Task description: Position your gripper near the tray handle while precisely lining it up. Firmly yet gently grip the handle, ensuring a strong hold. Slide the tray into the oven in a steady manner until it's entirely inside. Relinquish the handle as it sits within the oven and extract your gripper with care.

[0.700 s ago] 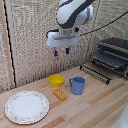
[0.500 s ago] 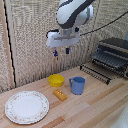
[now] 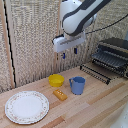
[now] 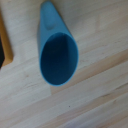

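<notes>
Above the blue mug | pincer fingers apart, holding nothing | well apart from the tray handle

Blue mug stands between claw and tray handle; air above mug open.

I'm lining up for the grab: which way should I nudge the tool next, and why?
Probably shift toward the exterior view's right and lower. The tool hangs above the blue mug, which fills the wrist view, while the tray handle sits apart, in front of the oven.
</notes>
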Motion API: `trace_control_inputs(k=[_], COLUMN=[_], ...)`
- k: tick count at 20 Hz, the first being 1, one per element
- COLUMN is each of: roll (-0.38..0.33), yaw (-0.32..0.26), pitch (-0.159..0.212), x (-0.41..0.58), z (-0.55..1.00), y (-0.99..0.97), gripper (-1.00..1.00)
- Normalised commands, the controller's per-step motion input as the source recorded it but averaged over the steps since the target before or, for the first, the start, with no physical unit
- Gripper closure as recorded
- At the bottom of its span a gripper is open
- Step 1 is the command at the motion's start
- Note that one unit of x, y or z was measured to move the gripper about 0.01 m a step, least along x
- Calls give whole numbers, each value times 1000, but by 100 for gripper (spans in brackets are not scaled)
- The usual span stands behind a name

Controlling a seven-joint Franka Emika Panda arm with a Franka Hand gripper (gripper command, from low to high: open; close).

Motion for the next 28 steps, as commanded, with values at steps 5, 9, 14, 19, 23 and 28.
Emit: trace_control_inputs(k=[5,9,14,19,23,28], roll=[-344,-352,-355,-356,-330,-272], yaw=[103,111,102,92,105,107], pitch=[0,0,0,0,0,3], x=[0,0,0,0,0,0], z=[-149,-166,-142,-135,-187,-222], y=[-403,-351,-376,-409,-433,-538], gripper=[-100,-100,-100,-100,-100,-100])
